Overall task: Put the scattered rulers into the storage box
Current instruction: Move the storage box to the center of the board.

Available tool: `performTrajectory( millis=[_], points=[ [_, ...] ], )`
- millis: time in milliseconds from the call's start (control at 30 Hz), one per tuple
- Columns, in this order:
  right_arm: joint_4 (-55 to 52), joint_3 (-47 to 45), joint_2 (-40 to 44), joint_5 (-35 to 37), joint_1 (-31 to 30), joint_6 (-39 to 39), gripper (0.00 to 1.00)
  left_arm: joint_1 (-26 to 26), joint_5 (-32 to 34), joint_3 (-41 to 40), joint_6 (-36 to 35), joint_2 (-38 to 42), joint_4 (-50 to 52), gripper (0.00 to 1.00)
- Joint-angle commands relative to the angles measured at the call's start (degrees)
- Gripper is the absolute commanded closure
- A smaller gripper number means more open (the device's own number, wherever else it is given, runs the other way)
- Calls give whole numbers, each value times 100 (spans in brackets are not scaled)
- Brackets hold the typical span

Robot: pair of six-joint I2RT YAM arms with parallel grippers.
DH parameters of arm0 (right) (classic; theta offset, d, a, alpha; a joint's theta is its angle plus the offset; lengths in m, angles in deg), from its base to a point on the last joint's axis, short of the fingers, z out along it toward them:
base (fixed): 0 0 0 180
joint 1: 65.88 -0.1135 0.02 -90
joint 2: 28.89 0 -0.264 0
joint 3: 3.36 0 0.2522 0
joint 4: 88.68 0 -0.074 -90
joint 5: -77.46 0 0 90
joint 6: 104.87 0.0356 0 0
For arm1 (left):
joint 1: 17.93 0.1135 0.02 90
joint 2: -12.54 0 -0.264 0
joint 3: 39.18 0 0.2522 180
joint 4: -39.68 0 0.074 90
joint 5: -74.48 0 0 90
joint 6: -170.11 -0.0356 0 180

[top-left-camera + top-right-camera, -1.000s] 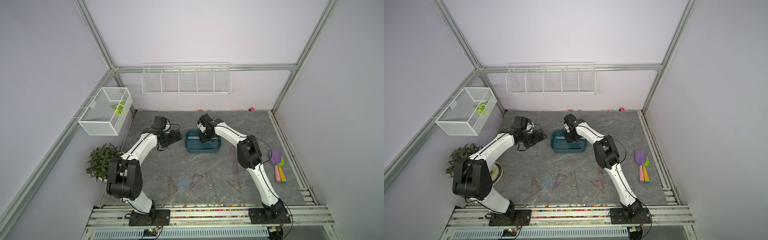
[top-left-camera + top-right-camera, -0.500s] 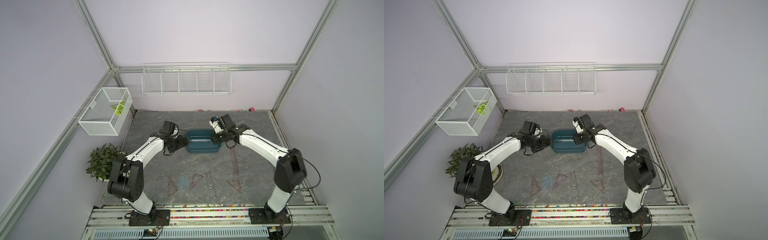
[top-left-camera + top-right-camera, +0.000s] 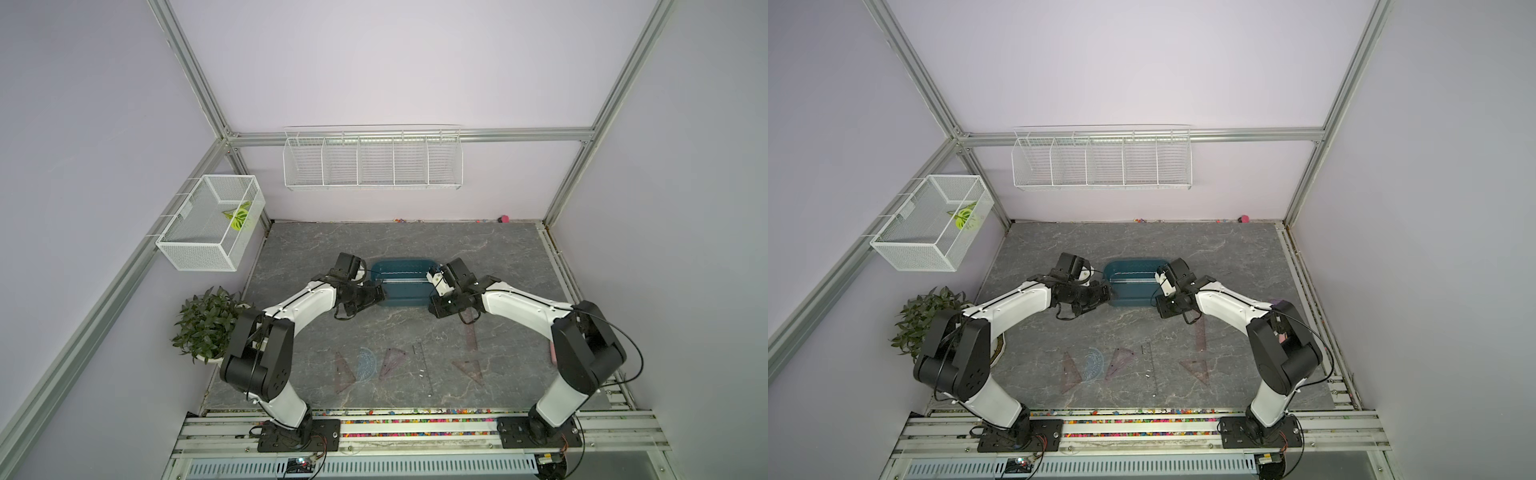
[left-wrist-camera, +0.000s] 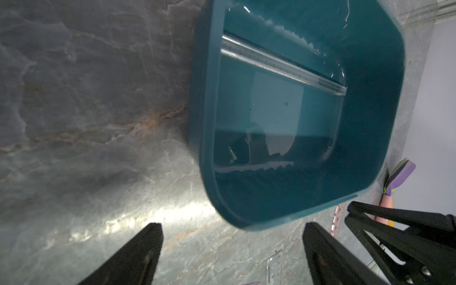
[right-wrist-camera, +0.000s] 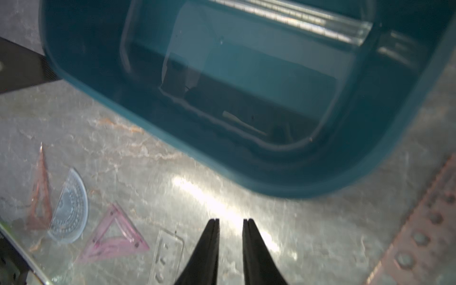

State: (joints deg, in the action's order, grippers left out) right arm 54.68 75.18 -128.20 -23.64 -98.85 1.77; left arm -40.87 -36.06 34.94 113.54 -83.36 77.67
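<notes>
Left claw (image 4: 231, 225): jaws wide apart, empty, at one end of storage box (image 3: 403, 302). Right claw (image 5: 230, 222): jaws narrowly apart, empty, at the opposite end. One clear ruler (image 4: 283, 65) lies inside the box; triangles (image 5: 116, 248) and protractor (image 5: 70, 209) lie on worktop (image 3: 415, 245)

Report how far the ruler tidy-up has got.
Done: one clear ruler lies in the storage box. In hand: nothing; left gripper open wide, right gripper slightly open, both empty beside the box. Left on the table: three triangles, the protractor, a clear strip and a brown strip.
</notes>
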Motion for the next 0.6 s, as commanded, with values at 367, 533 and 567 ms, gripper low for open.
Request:
performTrajectory(
  millis=[367,533,567],
  points=[
    [-174,1237,-958,-161,290,-307,76,59,280,1862,-65,-1494,326,7],
    [-182,1405,-1152,-300,401,-328,76,143,328,2237,-100,-1795,466,7],
    [-174,1423,-1179,-326,409,-329,76,169,334,2280,-99,-1831,485,7]
  ],
)
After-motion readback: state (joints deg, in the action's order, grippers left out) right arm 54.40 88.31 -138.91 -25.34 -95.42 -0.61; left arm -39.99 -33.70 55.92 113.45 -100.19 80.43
